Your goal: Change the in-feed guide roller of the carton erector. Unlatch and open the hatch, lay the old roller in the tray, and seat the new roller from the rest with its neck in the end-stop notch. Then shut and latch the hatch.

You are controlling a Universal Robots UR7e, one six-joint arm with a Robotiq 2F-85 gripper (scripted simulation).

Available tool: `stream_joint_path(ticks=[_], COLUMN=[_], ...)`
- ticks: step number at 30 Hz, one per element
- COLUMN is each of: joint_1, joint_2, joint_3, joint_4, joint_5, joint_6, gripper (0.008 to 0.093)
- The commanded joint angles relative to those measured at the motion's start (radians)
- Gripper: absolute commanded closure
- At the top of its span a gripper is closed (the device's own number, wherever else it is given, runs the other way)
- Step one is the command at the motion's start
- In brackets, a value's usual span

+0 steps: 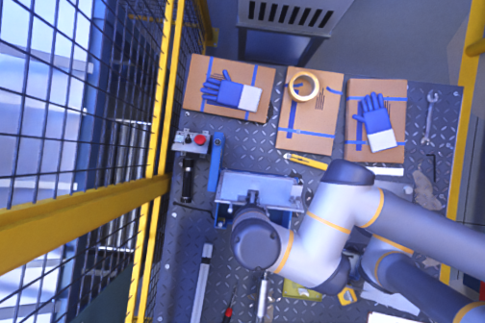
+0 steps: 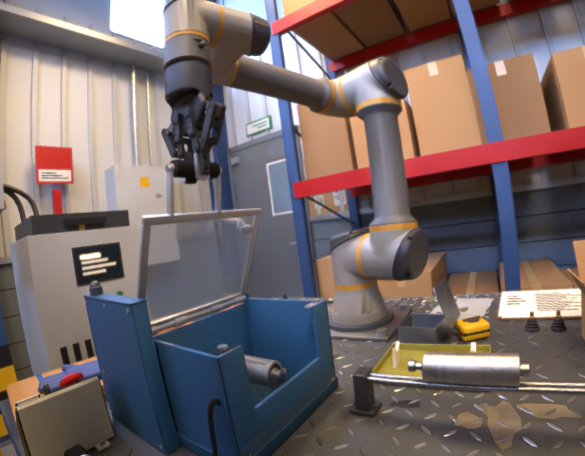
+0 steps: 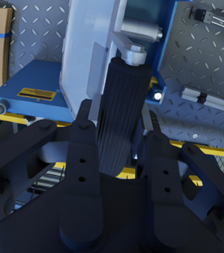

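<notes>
My gripper (image 2: 194,167) is high above the blue housing (image 2: 219,363), closed on the black ribbed hatch handle (image 3: 123,109). The clear hatch (image 2: 197,257) stands raised, nearly upright, hinged at the housing's rear edge. Inside the housing the old grey roller (image 2: 263,369) lies low in its seat. The new roller (image 2: 469,368) rests on its stand to the right. The yellow-green tray (image 2: 406,356) lies just behind the new roller. From above my arm hides only part of the housing (image 1: 260,192).
Behind the housing stands a grey control cabinet (image 2: 62,275) and shelving with cartons. A yellow mesh fence (image 1: 80,144) runs along one side. Cardboard sheets with gloves (image 1: 229,93) and a tape roll (image 1: 304,86) lie on the plate. A small grey bin (image 2: 423,326) sits by my base.
</notes>
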State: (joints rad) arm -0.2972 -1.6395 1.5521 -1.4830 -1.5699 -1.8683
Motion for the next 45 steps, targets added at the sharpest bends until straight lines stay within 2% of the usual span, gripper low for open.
stream_joint_path(ticks=[1, 11, 45], joint_1=[-0.002, -0.022, -0.022], joint_2=[-0.001, 0.001, 0.001], joint_3=[-0.002, -0.011, -0.011], joint_4=[0.000, 0.008, 0.008], joint_5=[-0.001, -0.001, -0.001], joint_6=[-0.002, -0.021, -0.021], gripper=[0.0934, 0.0934, 0.0254])
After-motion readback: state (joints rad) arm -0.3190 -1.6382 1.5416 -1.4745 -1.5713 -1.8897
